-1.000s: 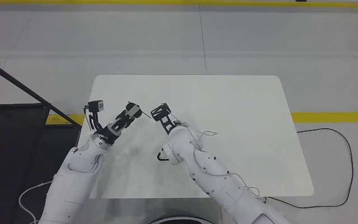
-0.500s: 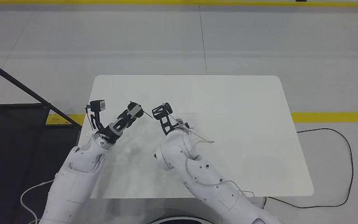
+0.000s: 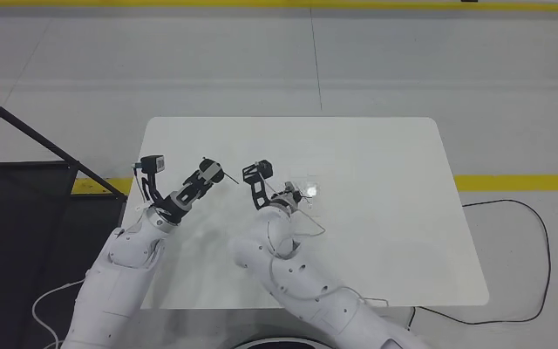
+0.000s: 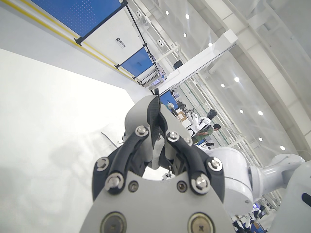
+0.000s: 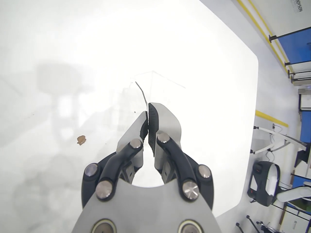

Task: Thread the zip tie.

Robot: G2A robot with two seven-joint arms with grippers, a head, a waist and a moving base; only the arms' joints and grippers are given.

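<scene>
Over the far-left to middle part of the table [image 3: 375, 140], the two claws hang near each other with a small gap between them.

Left claw [image 3: 216, 171]: closed. In its wrist view the ribbed pads [image 4: 155, 112] are pressed together up to the tips, with a small black nub poking out past them. From above, a thin black strip [image 3: 230, 178] sticks out of this claw and slants toward the right claw. Its free end stops short of that claw and is clear of the table.

Right claw [image 3: 254, 174]: closed. In its wrist view the fingertips pinch the zip tie [image 5: 141, 92], a narrow black band that leaves the tips, bends slightly and ends free in the air above the white top. Only this short length of the tie shows; the rest is hidden between the pads.

I cannot tell whether the strip in the left claw and the zip tie in the right are one piece or two, as nothing visibly joins them across the gap. No end is through any head as far as I can see.

Also noted:
- A brown spot [image 5: 81, 139] lies on the table, well to the side of the right claw.
- A yellow line [image 3: 506, 182] runs on the floor past the table's right edge.
- A black frame [image 3: 39, 140] stands off the left edge.
</scene>
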